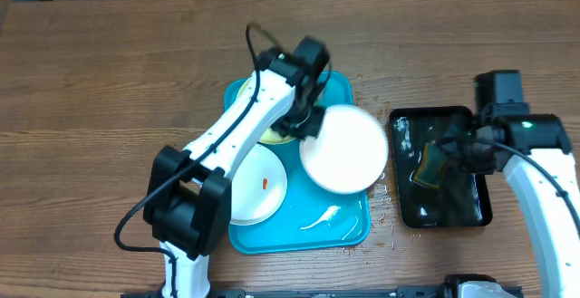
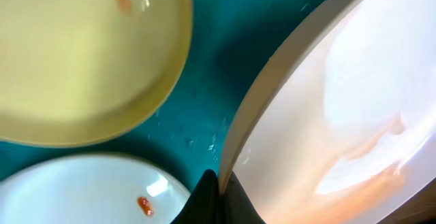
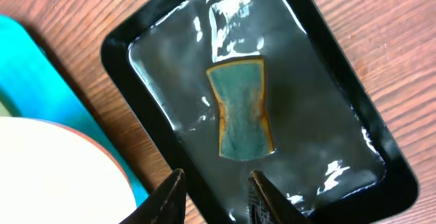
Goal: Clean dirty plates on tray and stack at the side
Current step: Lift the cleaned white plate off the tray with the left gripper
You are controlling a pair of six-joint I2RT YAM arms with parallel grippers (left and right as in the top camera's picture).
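Nearest the robot, at 7 o'clock on the blue tray (image 1: 299, 230), the spotted plate (image 1: 258, 187) lies flat, white with a small orange-red mark at its middle. A pale streak (image 1: 324, 216) marks the tray floor at 5 o'clock.

Further in, at 3 o'clock, the left gripper (image 1: 304, 122) is clenched on the left rim of the gripped plate (image 1: 346, 149), also white. The left wrist view shows this one tilted, with faint orange streaks on its face. From above, its right side overhangs the tray's rim.

At 11 o'clock the yellow plate (image 2: 82, 60) sits mostly hidden under the arm.

Off the blue tray at 3 o'clock stands the black tray (image 1: 453, 209), holding water and a sponge (image 3: 240, 112). The right gripper (image 3: 214, 198) hovers over it, fingers (image 3: 170, 197) spread and holding nothing.

The step in hand looks like presenting a dirty plate for wiping. Next, the right gripper should move off to the right, leaving the sponge, as the left carries the plate to the black tray. The left must keep a firm hold, since the rim could slip.
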